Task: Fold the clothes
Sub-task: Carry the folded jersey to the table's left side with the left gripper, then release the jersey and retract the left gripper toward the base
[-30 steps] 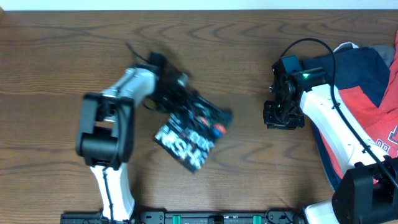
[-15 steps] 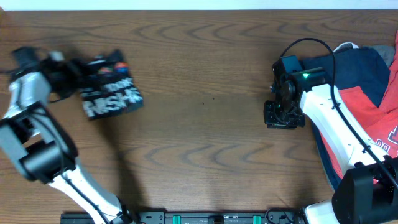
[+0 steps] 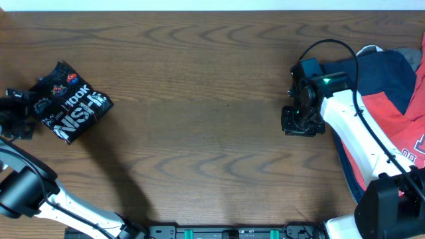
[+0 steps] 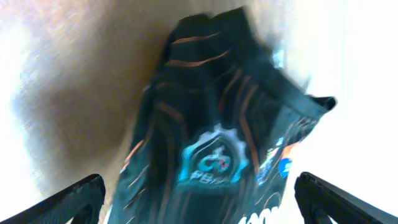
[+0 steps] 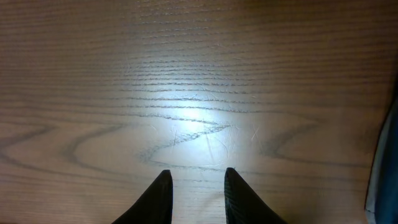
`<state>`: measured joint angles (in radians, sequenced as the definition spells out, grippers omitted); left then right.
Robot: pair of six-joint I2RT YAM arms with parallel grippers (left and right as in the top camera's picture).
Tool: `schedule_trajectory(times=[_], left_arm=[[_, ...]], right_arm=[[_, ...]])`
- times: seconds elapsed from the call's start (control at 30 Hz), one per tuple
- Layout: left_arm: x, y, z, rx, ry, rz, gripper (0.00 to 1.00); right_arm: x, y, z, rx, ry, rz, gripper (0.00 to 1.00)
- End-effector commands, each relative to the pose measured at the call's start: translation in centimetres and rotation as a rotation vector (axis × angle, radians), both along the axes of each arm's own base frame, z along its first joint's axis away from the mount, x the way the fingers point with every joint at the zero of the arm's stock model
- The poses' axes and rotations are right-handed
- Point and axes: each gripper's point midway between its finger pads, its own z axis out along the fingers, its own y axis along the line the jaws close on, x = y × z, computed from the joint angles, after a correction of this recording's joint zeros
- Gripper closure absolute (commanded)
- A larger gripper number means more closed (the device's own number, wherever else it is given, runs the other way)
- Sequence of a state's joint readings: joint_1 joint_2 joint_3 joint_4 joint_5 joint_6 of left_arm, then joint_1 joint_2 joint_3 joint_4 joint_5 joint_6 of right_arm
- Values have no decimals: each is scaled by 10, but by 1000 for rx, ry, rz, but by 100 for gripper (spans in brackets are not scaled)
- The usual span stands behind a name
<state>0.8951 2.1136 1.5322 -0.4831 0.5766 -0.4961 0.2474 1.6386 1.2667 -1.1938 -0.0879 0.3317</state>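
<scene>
The black jersey (image 3: 73,106), folded into a small bundle with white lettering up, lies at the far left of the table. My left gripper (image 3: 26,116) sits just left of it, open. In the left wrist view the jersey (image 4: 217,124) fills the middle, and the gripper (image 4: 199,202) has its fingers spread wide at the bottom corners, not pinching the cloth. The red-and-navy sweatshirt (image 3: 392,99) lies heaped at the right edge under my right arm. My right gripper (image 3: 302,125) hovers left of it, fingers (image 5: 163,193) slightly apart over bare wood, with nothing between them.
The wooden table (image 3: 212,79) stretches between the two garments. A navy strip of the sweatshirt (image 5: 388,155) shows at the right edge of the right wrist view. A black cable (image 3: 332,50) arcs over the right arm.
My left arm swung the folded jersey from the table's middle to the far left, then opened and let it go. The right arm has not moved.
</scene>
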Motion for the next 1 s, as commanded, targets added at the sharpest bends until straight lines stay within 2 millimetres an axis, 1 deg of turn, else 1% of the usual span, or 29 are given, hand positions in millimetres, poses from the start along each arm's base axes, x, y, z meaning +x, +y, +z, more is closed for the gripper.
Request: schedule_trajectory(times=[0.0, 0.07, 0.1, 0.13, 0.17, 0.23, 0.3, 0.37, 0.4, 0.5, 0.57, 0.63, 0.67, 0.7, 0.73, 0.77, 0.8, 0.83, 0.9, 0.97], left_arm=[[-2, 0, 13, 24, -11, -32, 2], [-6, -1, 25, 62, 8, -35, 2], [-6, -2, 33, 84, 12, -36, 2], [-3, -5, 43, 113, 0, -58, 2], [1, -10, 53, 136, -14, -79, 2], [13, -24, 74, 186, -46, -133, 2], [29, -47, 93, 240, -79, -216, 2], [48, -81, 107, 279, -107, -318, 2], [56, -99, 111, 290, -116, -369, 2], [80, -164, 115, 305, -136, -541, 2], [92, -218, 111, 284, -135, -661, 2], [95, -277, 102, 257, -120, -794, 2], [94, -304, 98, 259, -112, -875, 2], [90, -325, 92, 269, -94, -941, 2], [84, -345, 85, 286, -53, -1000, 2], [76, -357, 78, 305, -1, -1036, 2], [65, -366, 71, 324, 62, -1061, 2], [51, -374, 64, 337, 140, -1095, 2], [13, -385, 53, 342, 311, -1167, 2], [-23, -392, 49, 304, 452, -1226, 2]], right_arm=[[1, -4, 3, -9, -17, 4, 73], [2, -3, 3, -8, -21, 4, 73], [4, -2, 3, -2, -26, 4, 70], [6, 0, 3, 8, -33, 4, 52], [8, 2, 4, 21, -42, 4, 41], [16, 9, 5, 60, -73, 6, 34], [28, 18, 7, 106, -119, 10, 29], [40, 25, 10, 142, -169, 15, 21], [47, 29, 13, 160, -197, 18, 16], [64, 36, 18, 196, -273, 24, 6], [77, 39, 23, 208, -327, 27, 1], [88, 39, 27, 218, -375, 25, 1], [93, 37, 29, 221, -394, 18, 1], [95, 35, 30, 220, -401, 11, 1], [97, 29, 30, 217, -402, -2, 1], [96, 23, 29, 211, -393, -14, 1], [94, 19, 27, 205, -380, -20, 1], [89, 11, 24, 193, -353, -28, 1], [72, -6, 17, 170, -272, -53, 1], [52, -20, 12, 151, -184, -72, 1]])
